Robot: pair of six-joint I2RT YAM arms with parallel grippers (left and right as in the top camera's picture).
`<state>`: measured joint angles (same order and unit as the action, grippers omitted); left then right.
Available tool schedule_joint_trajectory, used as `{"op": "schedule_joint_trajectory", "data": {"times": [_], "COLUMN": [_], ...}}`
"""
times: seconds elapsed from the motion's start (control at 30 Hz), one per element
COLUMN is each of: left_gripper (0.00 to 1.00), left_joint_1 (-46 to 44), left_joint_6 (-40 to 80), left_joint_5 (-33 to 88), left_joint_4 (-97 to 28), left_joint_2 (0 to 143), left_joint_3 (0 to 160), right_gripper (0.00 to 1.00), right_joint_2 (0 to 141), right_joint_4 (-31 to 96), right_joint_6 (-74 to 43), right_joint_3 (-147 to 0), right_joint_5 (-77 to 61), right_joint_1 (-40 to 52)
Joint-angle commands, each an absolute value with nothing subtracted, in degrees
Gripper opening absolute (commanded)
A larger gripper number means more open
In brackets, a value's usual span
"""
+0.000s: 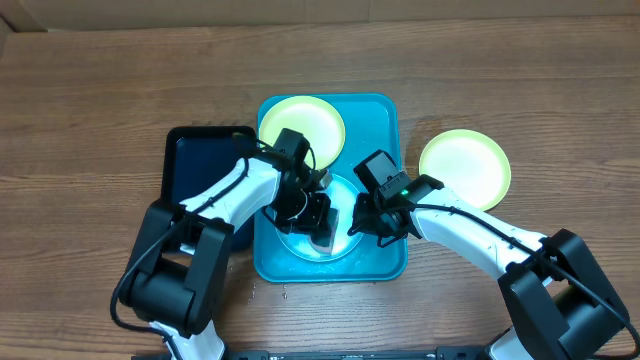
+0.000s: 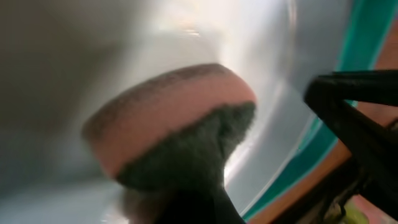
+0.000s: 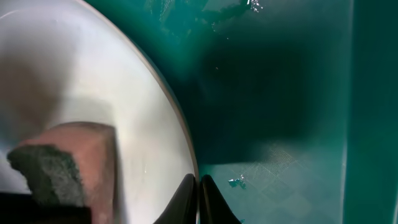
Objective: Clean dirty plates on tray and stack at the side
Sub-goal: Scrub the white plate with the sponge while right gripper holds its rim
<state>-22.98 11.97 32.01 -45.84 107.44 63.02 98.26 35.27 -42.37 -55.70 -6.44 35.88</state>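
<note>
A light blue plate (image 1: pixel 345 200) lies in the near half of the turquoise tray (image 1: pixel 385 130). My left gripper (image 1: pixel 320 228) is shut on a pink sponge (image 2: pixel 168 118) with a dark scouring side, pressed on this plate (image 2: pixel 68 68). My right gripper (image 1: pixel 358 222) pinches the plate's right rim; in the right wrist view its fingertips (image 3: pixel 199 186) are shut on the edge of the plate (image 3: pixel 93 68), with the sponge (image 3: pixel 81 162) at lower left. A yellow-green plate (image 1: pixel 301 125) rests at the tray's far end. A second yellow-green plate (image 1: pixel 464 168) lies on the table to the right.
A smaller black tray (image 1: pixel 195 165) sits against the turquoise tray's left side, partly under my left arm. The tray floor (image 3: pixel 280 93) looks wet, with small drops on it. Bare wooden table surrounds both trays.
</note>
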Motion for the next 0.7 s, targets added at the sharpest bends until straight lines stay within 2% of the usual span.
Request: {"op": "schedule_joint_trajectory", "data": {"times": [0.0, 0.27, 0.67], "left_gripper": [0.04, 0.04, 0.04], "left_joint_1": [-23.49, -23.66, -23.66], "left_joint_6": [10.02, 15.70, 15.68], "left_joint_5": [30.06, 11.38, 8.36], "left_joint_4": [-47.05, -50.24, -49.67], "left_joint_2": [99.96, 90.19, 100.36], "left_joint_3": [66.78, 67.72, 65.71], "right_gripper": [0.04, 0.04, 0.04], "right_joint_2": [98.21, 98.21, 98.21], "right_joint_4": [34.15, 34.15, 34.11], "right_joint_6": [-41.98, -41.98, -41.98], "right_joint_3": [-55.33, -55.33, -55.33], "right_joint_5": [-8.67, -8.67, -8.64], "right_joint_1": [36.05, 36.05, 36.05]}}
